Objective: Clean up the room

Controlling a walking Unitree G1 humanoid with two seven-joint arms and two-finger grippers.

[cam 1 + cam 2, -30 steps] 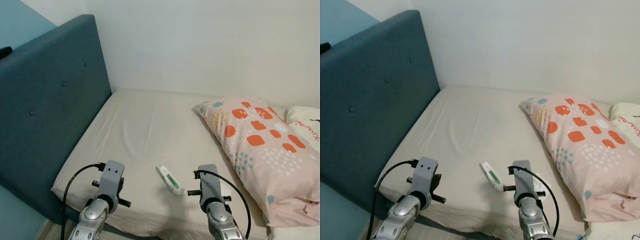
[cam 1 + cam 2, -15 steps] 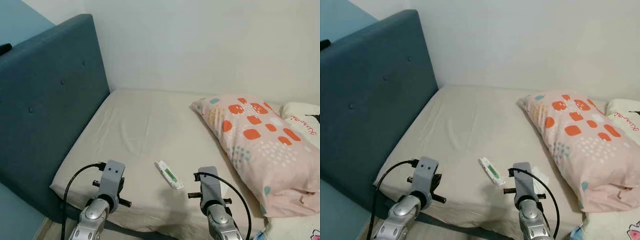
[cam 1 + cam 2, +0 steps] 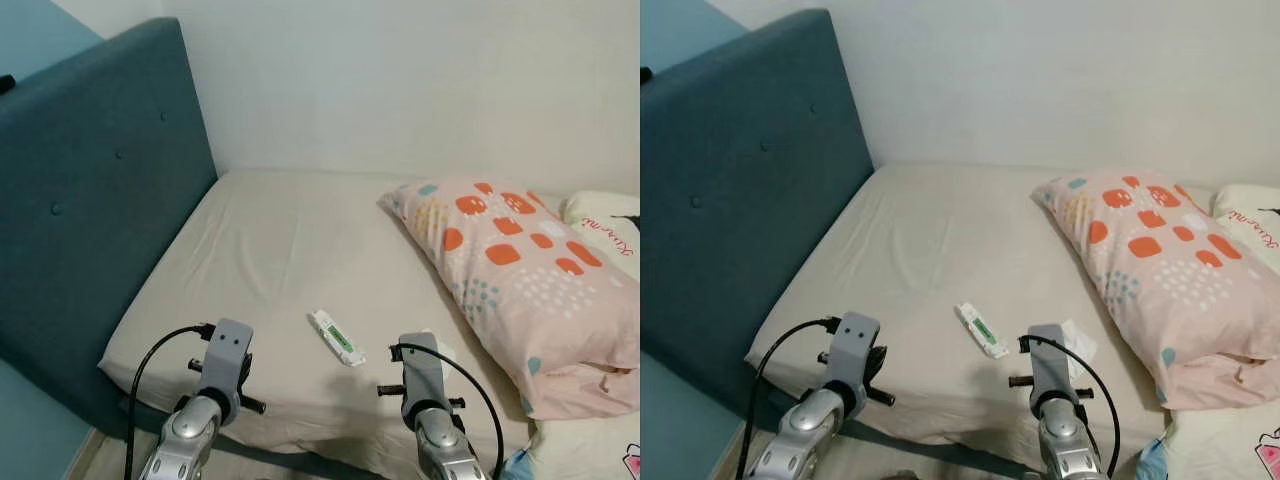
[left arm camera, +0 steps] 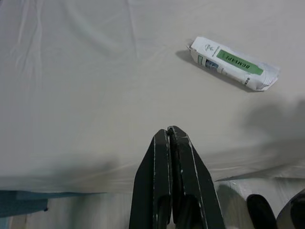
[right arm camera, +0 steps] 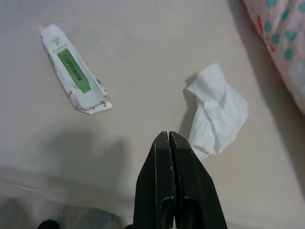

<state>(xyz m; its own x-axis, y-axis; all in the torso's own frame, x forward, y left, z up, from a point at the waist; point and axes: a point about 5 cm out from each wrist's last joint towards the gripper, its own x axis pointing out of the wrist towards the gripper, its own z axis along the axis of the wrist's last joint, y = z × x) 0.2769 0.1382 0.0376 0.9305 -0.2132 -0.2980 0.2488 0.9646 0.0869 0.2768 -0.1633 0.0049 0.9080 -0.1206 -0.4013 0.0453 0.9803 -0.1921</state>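
Beige sheet [image 3: 290, 250], teal headboard [image 3: 90, 200], white wall [image 3: 420, 80], pink pillow [image 3: 520, 270] with orange blobs plus white and teal dots, white packet [image 5: 74, 71] with green stripe, white tissue [image 5: 217, 112], black gripper fingers [image 5: 174, 191], silver arms [image 3: 190, 440].

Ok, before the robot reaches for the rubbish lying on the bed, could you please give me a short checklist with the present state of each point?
1. Crumpled white tissue lies free on the beige bed sheet, apart from the pink patterned pillow: ok.
2. White wrapper with a green stripe lies flat, beside the tissue but not touching it: ok.
3. Right hand open for a grasp: not ok, its fingers are shut.
4. Left hand open: not ok, also shut.
5. Both hands are over the near edge of the bed, short of the items: ok.
6. A bin for the rubbish: cannot tell.
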